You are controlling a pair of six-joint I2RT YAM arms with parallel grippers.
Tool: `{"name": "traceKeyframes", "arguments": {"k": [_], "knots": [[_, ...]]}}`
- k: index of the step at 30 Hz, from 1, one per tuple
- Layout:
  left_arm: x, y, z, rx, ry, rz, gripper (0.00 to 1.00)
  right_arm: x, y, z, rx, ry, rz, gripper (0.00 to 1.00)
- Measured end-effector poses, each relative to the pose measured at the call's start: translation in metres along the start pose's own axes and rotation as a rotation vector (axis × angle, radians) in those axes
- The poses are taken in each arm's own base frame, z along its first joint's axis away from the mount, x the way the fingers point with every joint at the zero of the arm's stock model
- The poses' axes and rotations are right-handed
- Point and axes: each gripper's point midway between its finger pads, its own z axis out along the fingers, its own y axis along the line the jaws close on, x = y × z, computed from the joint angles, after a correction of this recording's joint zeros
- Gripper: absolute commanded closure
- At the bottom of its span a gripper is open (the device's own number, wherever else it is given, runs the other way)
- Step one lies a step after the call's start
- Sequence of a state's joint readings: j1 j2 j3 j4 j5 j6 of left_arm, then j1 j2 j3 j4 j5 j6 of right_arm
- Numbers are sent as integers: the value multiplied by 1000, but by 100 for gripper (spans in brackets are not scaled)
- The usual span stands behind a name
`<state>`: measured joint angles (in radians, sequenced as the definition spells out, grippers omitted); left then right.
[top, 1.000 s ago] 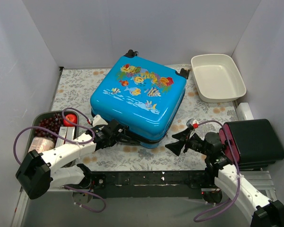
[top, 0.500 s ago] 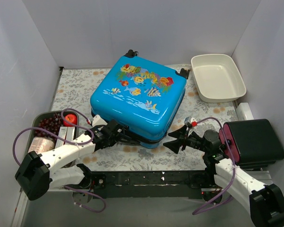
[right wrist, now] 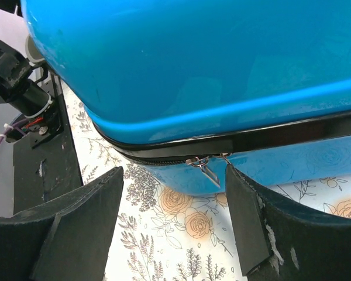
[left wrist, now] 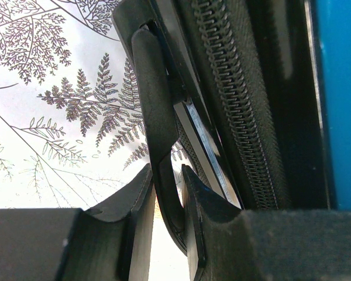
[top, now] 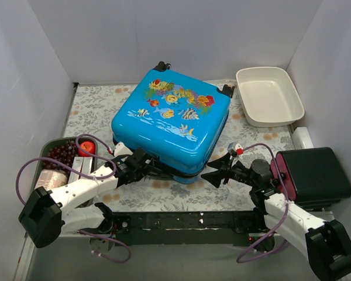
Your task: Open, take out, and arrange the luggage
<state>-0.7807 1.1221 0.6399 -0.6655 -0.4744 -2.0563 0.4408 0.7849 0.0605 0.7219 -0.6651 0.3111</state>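
From above, one luggage [top: 172, 123] lies flat and shut in the middle of the table [top: 96, 105]. It is a bright blue hard shell with fish print on top, black trim, and two black wheels toward the far edge. One white tub [top: 269, 96] is in the far right corner, one black case [top: 313, 175] at the right edge, and one tray [top: 48, 143] with food at the left edge. Two grippers are at the luggage's near side, the left gripper [top: 141, 165] and the right gripper [top: 213, 174].

In the left wrist view, the fingers [left wrist: 134, 205] stand narrow and pinch one black handle [left wrist: 155, 117] beside the zipper teeth [left wrist: 234, 117].

In the right wrist view, the fingers [right wrist: 82, 222] stand wide, one on each side of a silver zipper pull [right wrist: 206, 168], not touching it.
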Motion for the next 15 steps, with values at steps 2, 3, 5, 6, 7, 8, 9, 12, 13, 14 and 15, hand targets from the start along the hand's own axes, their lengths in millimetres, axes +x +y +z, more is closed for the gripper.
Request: {"name": "traceKeyframes", "arguments": {"k": [2,3,5,6,7,8,9,12,13,14,15], "knots": [[0,0,0,0,0,0,100,2,-1,1,2,8,8,24],[0,0,0,0,0,0,100,3,-2,1,3,11,10,24],[0,0,0,1,0,0,100,5,-3,2,5,18,17,24],[0,0,0,1,1,0,100,6,-3,2,4,22,20,24],[0,0,0,0,1,0,100,7,-4,2,3,25,22,24],[0,0,0,0,1,0,100,8,-4,3,3,27,24,25],[0,0,0,1,1,0,100,8,-5,4,0,29,24,25],[1,-1,0,2,3,1,100,7,-5,6,-9,35,19,29],[1,-1,0,2,5,2,100,7,-5,8,-15,36,15,33],[1,-1,0,2,5,2,100,7,-6,8,-18,38,8,36],[1,-1,0,1,5,2,100,7,-6,9,-21,40,3,38]]}}
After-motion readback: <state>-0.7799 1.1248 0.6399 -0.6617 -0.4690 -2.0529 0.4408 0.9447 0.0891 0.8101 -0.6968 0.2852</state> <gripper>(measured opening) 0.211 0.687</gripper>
